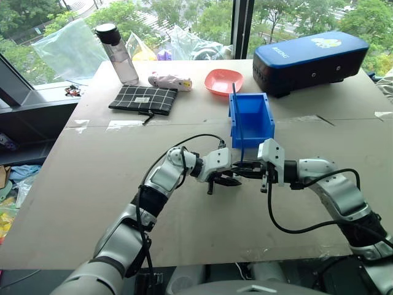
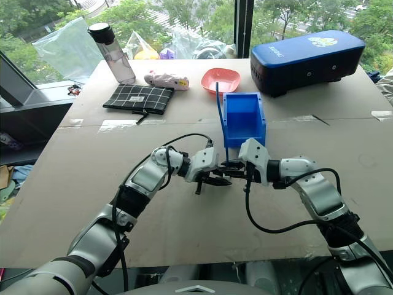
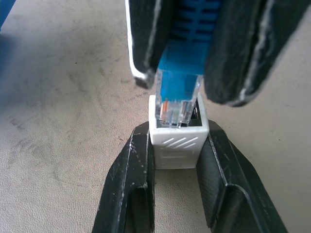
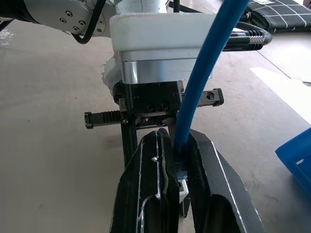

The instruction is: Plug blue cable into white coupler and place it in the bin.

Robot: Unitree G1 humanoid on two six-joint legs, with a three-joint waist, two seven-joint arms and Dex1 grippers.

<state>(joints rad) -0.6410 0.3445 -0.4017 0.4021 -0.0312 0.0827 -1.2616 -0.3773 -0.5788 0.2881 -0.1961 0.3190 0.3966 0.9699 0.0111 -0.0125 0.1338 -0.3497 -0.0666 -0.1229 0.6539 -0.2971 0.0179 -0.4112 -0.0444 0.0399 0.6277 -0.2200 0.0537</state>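
Arms meet tip to tip just short of the bin: my left gripper pinches the white coupler, and my right gripper clamps the blue cable, its clear plug partly seated in the coupler's socket. I have open table on both sides of the bin. Beyond it the dark-blue case carries white lettering I cannot read.

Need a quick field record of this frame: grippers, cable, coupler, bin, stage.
left gripper: shut on white coupler
right gripper: shut on blue cable, just behind its plug
plug: clear tip at the coupler's socket mouth, partly in
bin: on table beyond both grippers
stage: insertion under way, binning not yet done
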